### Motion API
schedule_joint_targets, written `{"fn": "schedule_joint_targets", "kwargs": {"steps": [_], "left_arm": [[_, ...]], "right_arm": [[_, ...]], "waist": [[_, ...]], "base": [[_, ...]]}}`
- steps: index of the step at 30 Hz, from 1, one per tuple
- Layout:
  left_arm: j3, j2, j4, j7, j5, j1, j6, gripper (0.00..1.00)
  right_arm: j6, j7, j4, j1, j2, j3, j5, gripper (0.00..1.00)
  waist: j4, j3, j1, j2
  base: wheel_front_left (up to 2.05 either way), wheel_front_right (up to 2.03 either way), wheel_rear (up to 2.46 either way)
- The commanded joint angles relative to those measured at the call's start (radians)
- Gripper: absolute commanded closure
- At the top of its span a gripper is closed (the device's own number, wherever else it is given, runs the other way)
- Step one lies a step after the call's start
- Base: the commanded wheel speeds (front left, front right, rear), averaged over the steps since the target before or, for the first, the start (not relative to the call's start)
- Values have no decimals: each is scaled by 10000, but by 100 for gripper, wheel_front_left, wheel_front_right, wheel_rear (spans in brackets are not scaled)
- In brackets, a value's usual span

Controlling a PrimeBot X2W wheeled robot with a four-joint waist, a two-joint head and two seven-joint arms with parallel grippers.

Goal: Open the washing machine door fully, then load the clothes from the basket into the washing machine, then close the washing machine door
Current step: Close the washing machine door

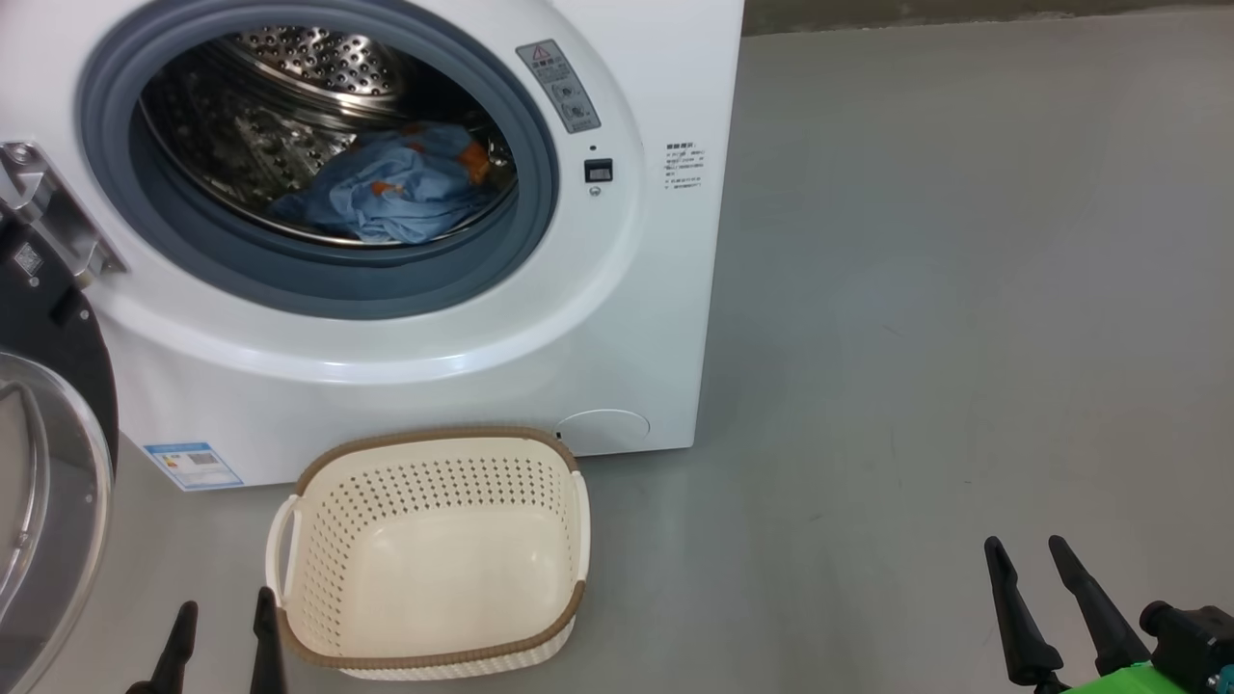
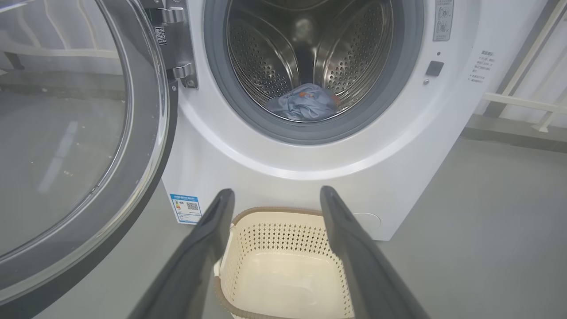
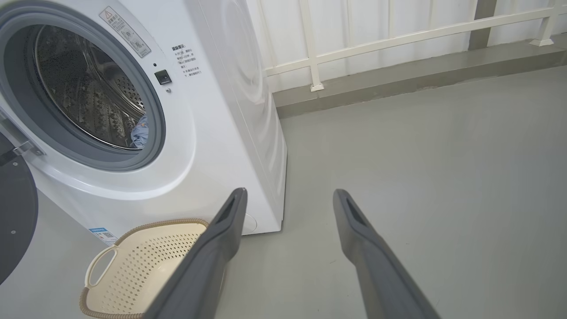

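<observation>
Look, clothes [image 1: 395,188] in, basket [image 1: 434,448] empty! The washing machine door [image 1: 43,482] stands open just left of the left gripper [image 1: 224,602], right gripper [image 1: 1025,545] well away; both gape, holding nothing.

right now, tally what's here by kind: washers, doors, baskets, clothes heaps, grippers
white box-shaped front-loading washing machine: 1
round glossy black glass-porthole door: 1
cream perforated plastic basket: 1
light blue fabric clothes heap: 1
dark two-fingered grippers: 2 (left gripper, right gripper)
total: 6
</observation>
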Motion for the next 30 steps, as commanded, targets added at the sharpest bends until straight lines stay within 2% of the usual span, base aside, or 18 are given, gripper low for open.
{"fn": "schedule_joint_targets", "kwargs": {"steps": [1, 8, 18, 30], "left_arm": [[251, 127, -301, -65, -1, -324, -15, 0], [281, 134, -330, -65, -38, -352, -15, 0], [538, 38, -334, -65, -229, -293, -16, 0], [776, -20, -380, -65, -334, -64, 7, 0]], "right_arm": [[29, -119, -239, -183, -141, 169, -11, 0], [29, -119, -318, -151, -125, 206, -51, 0], [29, -119, -258, -332, -163, 749, -54, 0], [29, -119, 48, -974, -242, 1688, 21, 0]], "waist": [[17, -10, 0, 0], [261, -53, 0, 0], [1361, -95, 0, 0], [3769, -242, 0, 0]], "base": [[0, 0, 0], [0, 0, 0], [0, 0, 0], [0, 0, 0]]}}
